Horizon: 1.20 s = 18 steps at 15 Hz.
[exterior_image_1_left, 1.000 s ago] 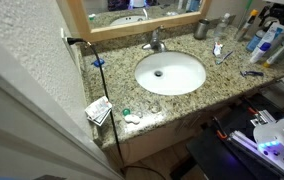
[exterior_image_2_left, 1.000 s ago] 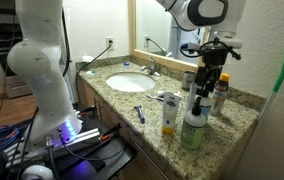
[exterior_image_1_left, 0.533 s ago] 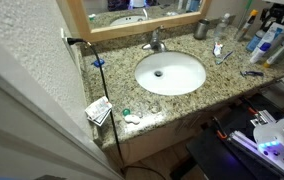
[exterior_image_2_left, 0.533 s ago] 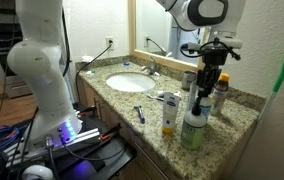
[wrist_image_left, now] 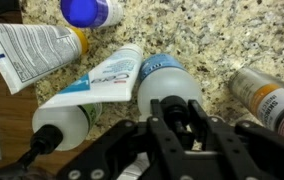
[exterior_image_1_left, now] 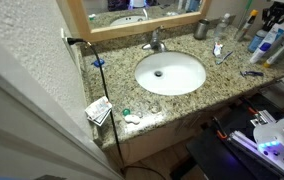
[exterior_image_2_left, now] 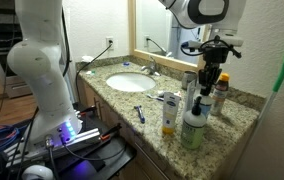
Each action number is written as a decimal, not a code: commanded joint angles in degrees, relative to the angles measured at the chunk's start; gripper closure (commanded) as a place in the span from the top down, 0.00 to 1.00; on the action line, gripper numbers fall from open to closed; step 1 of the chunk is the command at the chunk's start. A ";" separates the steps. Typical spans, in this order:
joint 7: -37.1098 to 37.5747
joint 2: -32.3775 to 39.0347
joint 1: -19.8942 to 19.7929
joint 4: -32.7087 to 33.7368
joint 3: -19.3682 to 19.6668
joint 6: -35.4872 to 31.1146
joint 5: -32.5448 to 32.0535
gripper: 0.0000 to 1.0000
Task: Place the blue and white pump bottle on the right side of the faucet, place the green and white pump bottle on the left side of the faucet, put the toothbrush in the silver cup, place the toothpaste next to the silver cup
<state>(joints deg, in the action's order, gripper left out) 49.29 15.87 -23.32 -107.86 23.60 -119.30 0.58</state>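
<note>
- The black Robotiq gripper (wrist_image_left: pixel 177 118) hangs straight down over the small blue and white pump bottle (wrist_image_left: pixel 162 78). Its jaws stand close on either side of the black pump head. Whether they are already pressing on it I cannot tell.
- The bottle stands upright on the speckled granite countertop (wrist_image_left: pixel 217 35) in a crowded cluster, well apart from the short chrome faucet (exterior_image_1_left: pixel 154 42).
- A good grip sits low on the neck, not on the springy pump top.
- Lift straight up first, because the white tube with blue print (wrist_image_left: pixel 107 75) lies just beside the bottle and could be dragged along.
- Then carry it clear above the neighbouring bottles and set it down upright beside the faucet.
</note>
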 commanded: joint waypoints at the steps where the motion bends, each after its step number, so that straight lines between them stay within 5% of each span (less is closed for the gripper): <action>1: -1.91 -5.41 0.17 0.05 0.64 1.40 1.16 0.08; 6: -9.80 -17.79 0.46 0.46 0.30 1.39 -2.62 0.08; 8: -13.76 -22.97 -0.12 1.38 0.29 2.13 0.94 0.08; 9: -9.97 -18.00 -0.17 1.84 0.09 0.91 -0.90 0.08; 10: -10.47 -20.10 -0.31 1.89 0.00 1.29 -0.68 0.31; 11: -10.38 -20.88 -0.36 1.69 -0.04 1.63 -0.70 0.31; 12: -10.33 -20.63 -0.32 1.49 -0.04 1.65 -0.71 0.08; 18: -9.67 -24.83 6.14 3.43 -8.44 4.22 -4.74 0.08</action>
<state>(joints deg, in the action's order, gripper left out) 39.58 -6.10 -19.97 -105.91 18.99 -117.92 -1.82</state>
